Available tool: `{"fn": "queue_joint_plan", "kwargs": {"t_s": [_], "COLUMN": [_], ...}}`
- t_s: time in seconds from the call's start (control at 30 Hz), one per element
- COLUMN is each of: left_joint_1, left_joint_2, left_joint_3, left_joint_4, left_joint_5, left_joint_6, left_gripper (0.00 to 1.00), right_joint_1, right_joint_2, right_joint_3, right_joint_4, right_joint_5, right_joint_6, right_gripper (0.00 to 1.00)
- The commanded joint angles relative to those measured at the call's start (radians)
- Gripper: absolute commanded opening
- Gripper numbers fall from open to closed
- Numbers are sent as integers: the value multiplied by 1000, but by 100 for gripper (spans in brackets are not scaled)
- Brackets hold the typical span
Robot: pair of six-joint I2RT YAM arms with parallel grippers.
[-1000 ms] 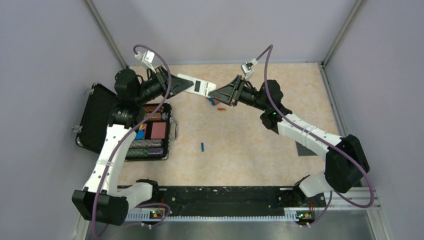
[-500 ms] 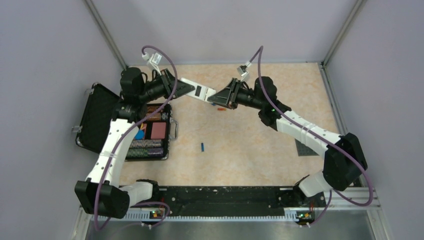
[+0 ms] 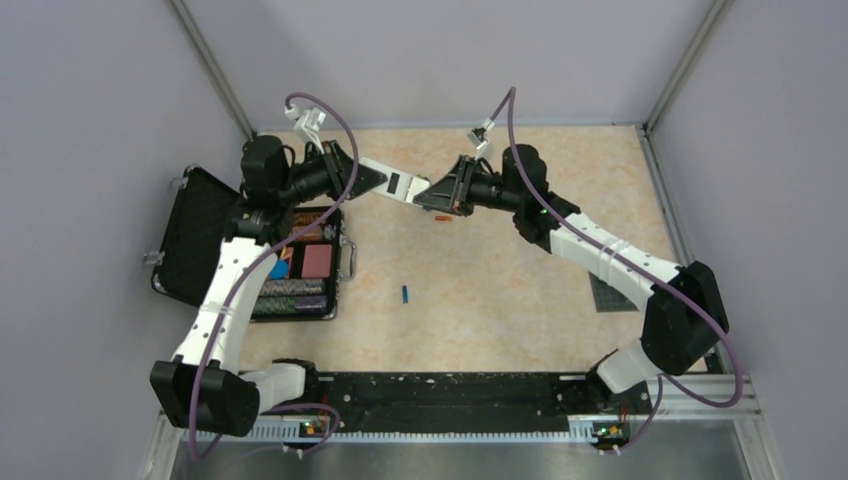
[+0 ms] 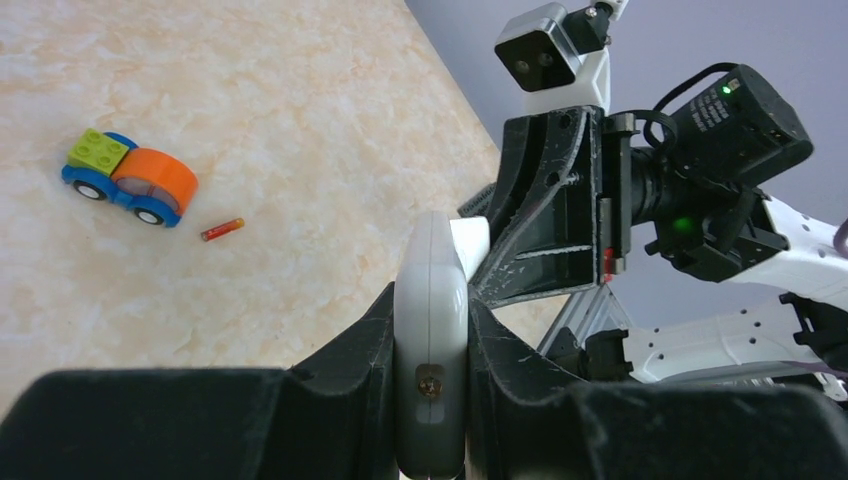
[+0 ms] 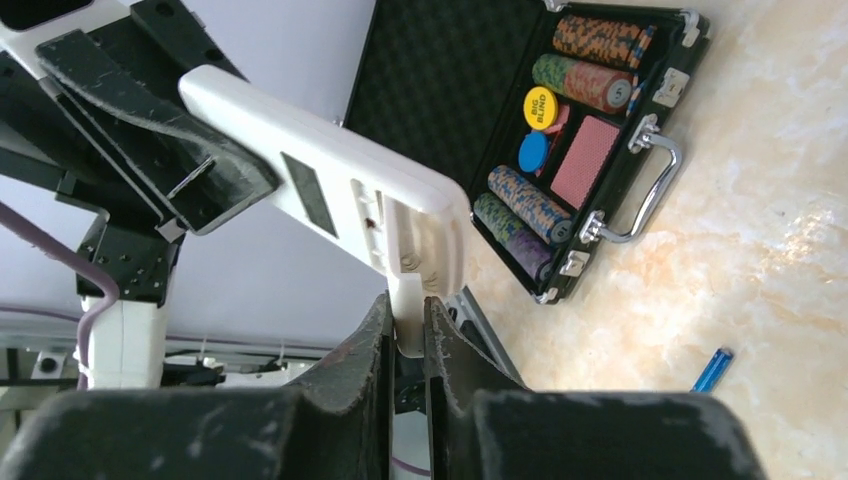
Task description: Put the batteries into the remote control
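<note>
Left claw [image 4: 432, 312] is clamped on one short end of the remote control [image 3: 400, 184], its pads flat on the two broad faces. The remote is up in the air over the far part of the table [image 3: 520, 300], white back with a dark slot facing up.

Right claw [image 5: 405, 300] is at the opposite end, jaws nearly together and pinching a thin white edge there. We can't tell whether that edge is a loose cover or the body itself.

Neither battery is loaded. Both lie flat on the table: the blue battery [image 3: 405, 294] is out in the open middle, and the orange-red battery [image 4: 222, 229] is just beside the toy car [image 4: 130, 178] without touching it. The open chip case [image 5: 560, 150] sits off to the left, well apart from both.

Handling, our judgement:
- The remote looks like light, stiff, smooth plastic that could twist in a pinch. We'd hold it by the end or the long edges and keep the slot side uncovered.
- The batteries are tiny, hard, round and light, so they'll roll or squirt out of the pads. We'd grip across the middle of the barrel, fingertips low to the table.
- The blue battery has clear room around it; on the orange-red one the car crowds one side.
</note>
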Motion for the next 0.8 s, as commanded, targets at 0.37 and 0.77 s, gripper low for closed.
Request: {"fn": "queue_joint_plan", "kwargs": {"t_s": [0.37,0.77], "left_joint_1": [-7,-5], "left_joint_2": [-9,-68], "left_joint_3": [4,-40], "left_joint_4": [-110,-129], "left_joint_5": [-44,-100], "left_joint_6": [114,166], "left_gripper": [0,0], "right_joint_1": [-7,-83], "right_joint_2": [-6,-136], "right_joint_3": [35,-111], "right_joint_4": [227,-176], "right_joint_5": [-64,250], "right_joint_6": [96,-115], "right_gripper": [0,0]}}
